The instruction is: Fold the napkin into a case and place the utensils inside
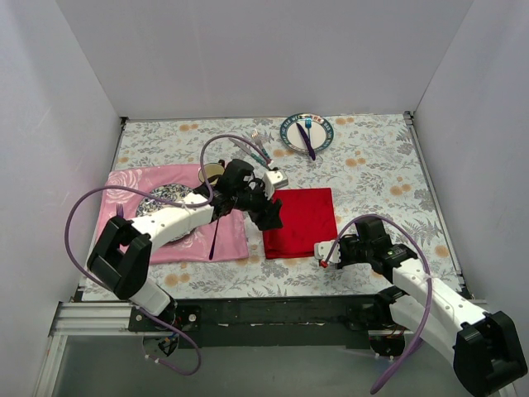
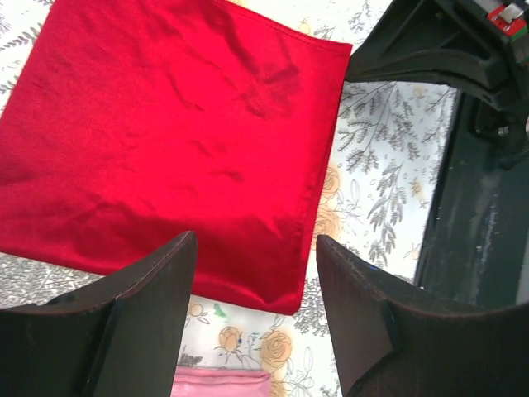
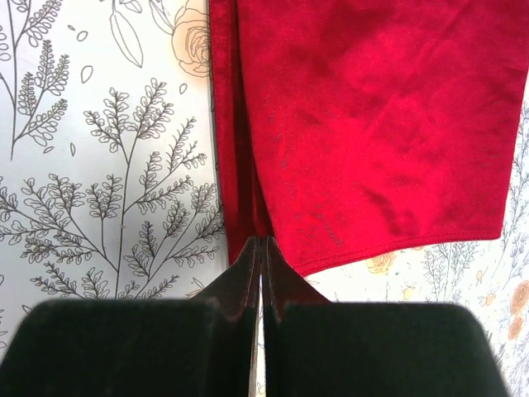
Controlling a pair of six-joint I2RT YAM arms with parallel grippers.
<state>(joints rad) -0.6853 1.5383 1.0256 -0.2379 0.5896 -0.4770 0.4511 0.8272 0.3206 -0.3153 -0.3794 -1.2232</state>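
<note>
This looks like a robot test lab set up like a dinner table. Plain white walls (image 1: 264, 58) stand at 9, 12 and 3 o'clock around a grey flowered tablecloth (image 1: 372, 165). At 6 o'clock, a silver metal rail (image 1: 91, 318) holds two white-and-black robot arms (image 1: 165, 222).

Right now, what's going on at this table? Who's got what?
Both arms are at the red napkin, which lies flat on the table. The left gripper hangs open over the napkin's side nearest the pink placemat and holds nothing. The right gripper is shut, with its tips at the napkin's near corner, where a folded layer shows. Whether it pinches the cloth is unclear. The teal-handled fork and knife lie on the table beyond, not yet in the napkin.
</note>
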